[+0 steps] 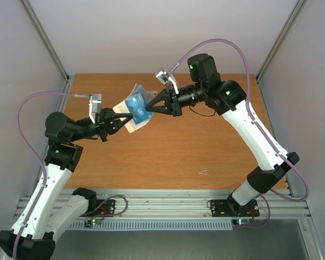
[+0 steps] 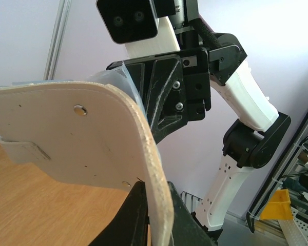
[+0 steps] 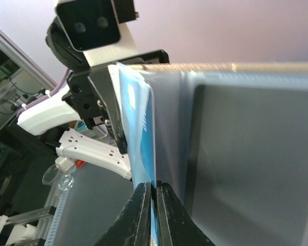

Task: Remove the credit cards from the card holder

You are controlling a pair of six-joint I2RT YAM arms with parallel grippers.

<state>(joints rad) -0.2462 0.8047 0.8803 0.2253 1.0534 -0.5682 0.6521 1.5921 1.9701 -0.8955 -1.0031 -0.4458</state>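
Blue plastic, seen from above: we have the blue card (image 1: pixel 137 106) pinched tight in the right fingers (image 1: pixel 155 107) and the card holder (image 1: pixel 131 124) clamped in the left fingers (image 1: pixel 117 119), both held above the table (image 1: pixel 206 146). Left wrist: our hold sits only at the card holder's rim (image 2: pixel 161 205), so a hard pull could wrench it free. Right wrist: we grip the blue card (image 3: pixel 138 133) only at its edge, and that pinch may slip.
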